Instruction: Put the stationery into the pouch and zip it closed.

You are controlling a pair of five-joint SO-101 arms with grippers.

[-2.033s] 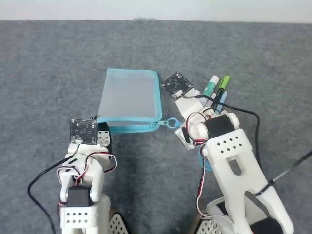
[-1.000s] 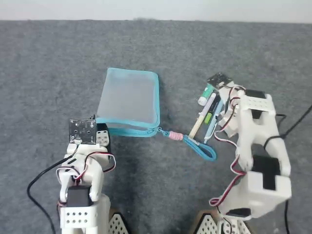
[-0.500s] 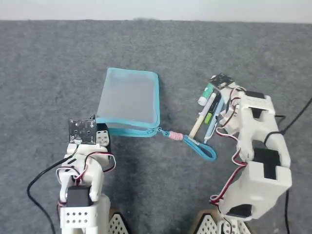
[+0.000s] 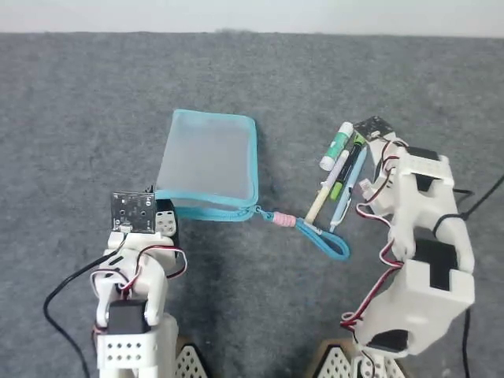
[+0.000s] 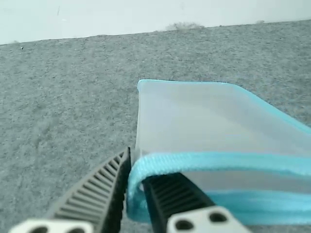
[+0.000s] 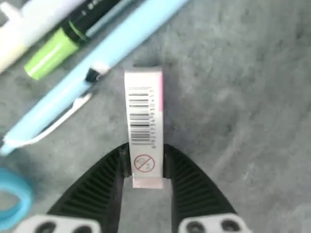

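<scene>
Two seconds ago the right arm hung over the zip end of the pouch (image 4: pixel 209 161). It has since swung out toward 3 o'clock, and over the last half second its wrist has edged a little farther toward 3 o'clock, uncovering the white marker with a green cap (image 4: pixel 336 146). The left arm has not shifted. The blue strap (image 4: pixel 331 242), partly hidden under the right arm two seconds ago, now lies stretched out toward 4 o'clock from the pouch corner. The right gripper (image 6: pixel 146 158) is pinching the near end of a small white box (image 6: pixel 143 111) with a pink edge. The box carries a barcode with a row of digits and a round no-entry style symbol beneath it. The light blue pen (image 6: pixel 97 63) lies just beside the box, and the green highlighter (image 6: pixel 58 56) lies beyond the pen. Seen from above, the pens form a loose bundle on the grey mat (image 4: pixel 260 79), well apart from the pouch at its 3 o'clock, with the right arm's wrist at their 3 o'clock side. The left gripper (image 5: pixel 133 160) is pressed onto the pouch's teal-bound edge at its 7 o'clock corner. The pouch lies flat, at 12 o'clock from the left arm.
</scene>
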